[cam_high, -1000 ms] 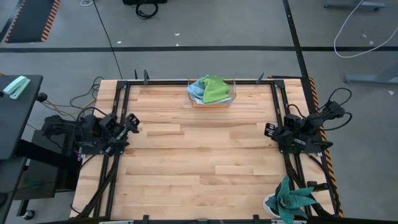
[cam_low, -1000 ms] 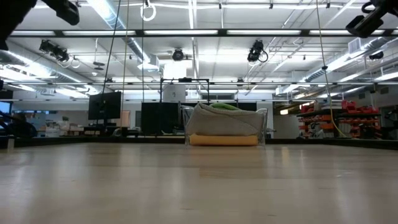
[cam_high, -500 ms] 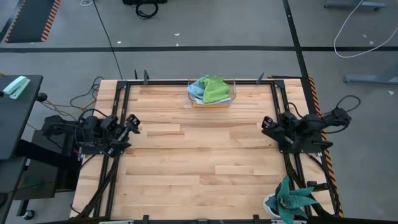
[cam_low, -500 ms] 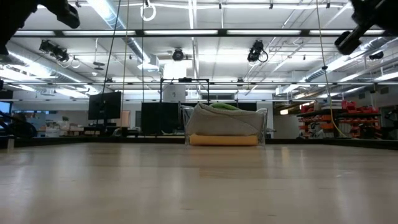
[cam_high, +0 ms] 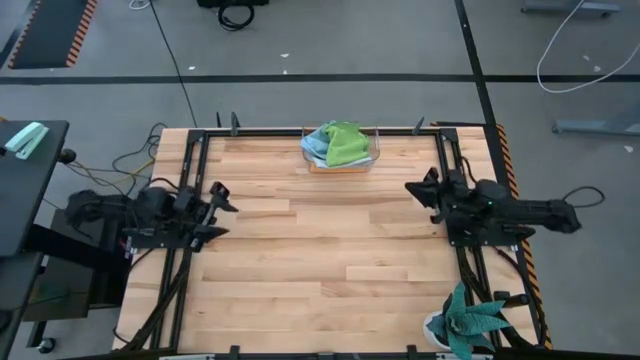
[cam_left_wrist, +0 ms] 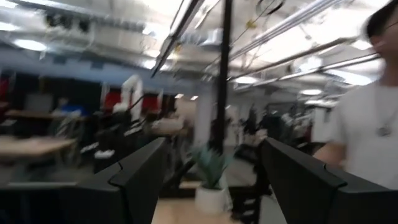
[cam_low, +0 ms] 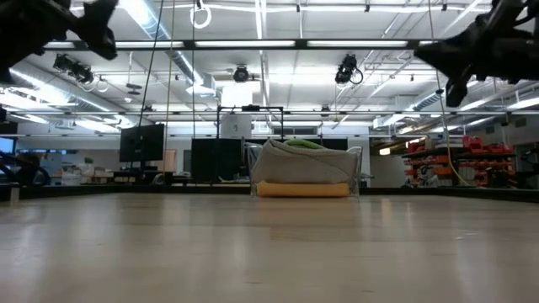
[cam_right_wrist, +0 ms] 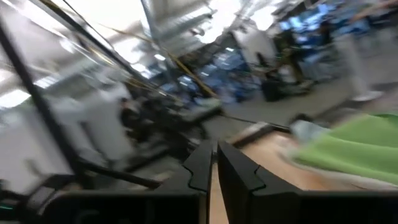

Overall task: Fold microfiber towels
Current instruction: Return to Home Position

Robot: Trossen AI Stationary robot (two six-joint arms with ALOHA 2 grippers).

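Microfiber towels [cam_high: 340, 147]: 1 heap of 4, all inside the clear plastic box [cam_high: 378, 150], which stands at the middle of the far edge of the surface [cam_high: 320, 260].
- Lime green towel [cam_high: 348, 143]: on top of the heap.
- Light blue towel [cam_high: 314, 146]: beside the green one, on the left arm's side.
- Orange-yellow towel [cam_low: 303, 190]: at the bottom, flat along the box floor.
- Grey towel [cam_low: 290, 165]: directly above the orange-yellow one.

Left pincer [cam_high: 222, 208]: at the left edge of the surface, raised above it and well apart from the box. Its 2 fingers [cam_left_wrist: 140, 180] stand wide apart, with nothing between them.

Right pincer [cam_high: 418, 190]: at the right edge, raised, pointing toward the box. Its 2 fingers [cam_right_wrist: 198, 168] are together with only a thin slit between them, holding nothing.

Teal plant [cam_high: 470, 320]: at the near right corner of the surface, also visible past the left pincer's fingers.

Person [cam_left_wrist: 367, 137]: in a white shirt, beyond the surface, in the left wrist view.
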